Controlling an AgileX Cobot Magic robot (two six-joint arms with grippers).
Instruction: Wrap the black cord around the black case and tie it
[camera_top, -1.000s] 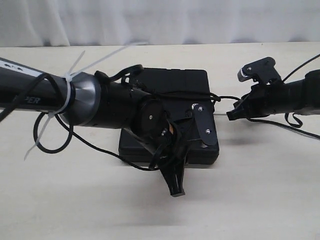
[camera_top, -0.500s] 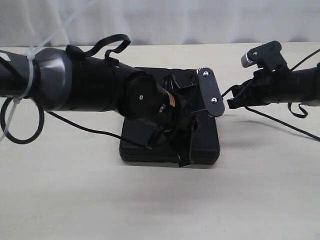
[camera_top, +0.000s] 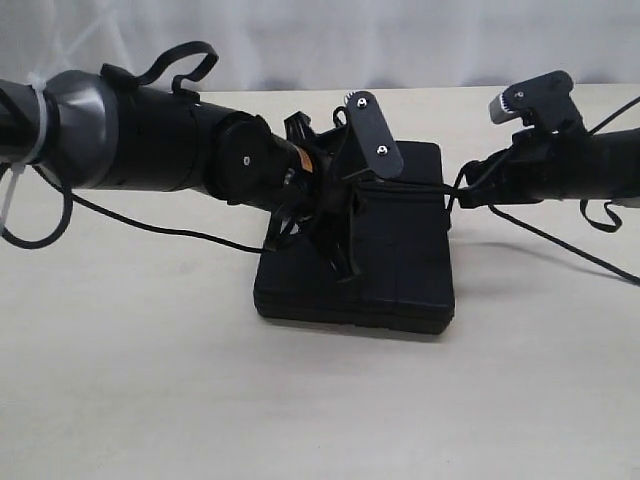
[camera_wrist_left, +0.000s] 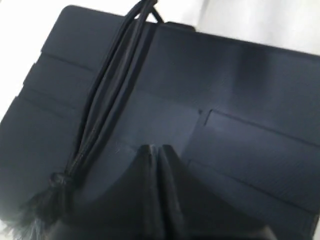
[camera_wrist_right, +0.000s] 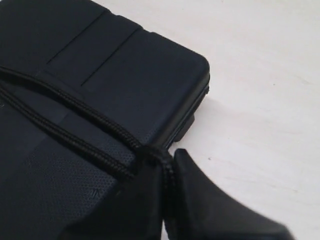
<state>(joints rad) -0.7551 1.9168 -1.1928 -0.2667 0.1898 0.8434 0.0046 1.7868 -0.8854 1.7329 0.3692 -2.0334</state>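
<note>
The black case lies flat; at its edge the right gripper has its fingers pinched tight on the black cord; the strands run straight across the case's face, passing just beside the left gripper, whose fingers press together over the case, gripping nothing.

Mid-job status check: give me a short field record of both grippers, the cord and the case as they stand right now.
left gripper: shut, over the face of the black case; pinches no cord
right gripper: shut on the black cord at the case's edge
black cord: strands stretched across the case's face
frayed knot: beside the left gripper
black case: lying on the table
tie: around the left arm
</note>
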